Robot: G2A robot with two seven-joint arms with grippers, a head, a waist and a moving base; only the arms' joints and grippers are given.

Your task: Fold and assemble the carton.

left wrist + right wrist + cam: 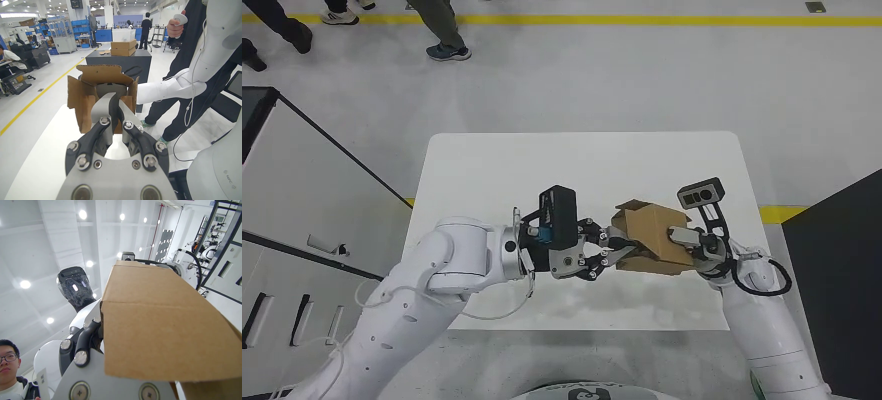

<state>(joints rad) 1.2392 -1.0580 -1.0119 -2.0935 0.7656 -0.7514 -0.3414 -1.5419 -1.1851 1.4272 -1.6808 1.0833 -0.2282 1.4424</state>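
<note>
Top view: carton [650,240] is seen at the worktop's [542,170] mid-depth, right of middle, set between both hands. Left hand [608,250] reaches with closed fingers into its open end. Right hand [684,238] is placed at the opposite end; it grips the carton.

Bare tabletop [582,170] around carton [652,232]; left tool [614,248], right tool [683,238] tight alongside.

White arms [447,265], black-linked silver jaws, steel screws [150,161], white cable [191,108]
</note>
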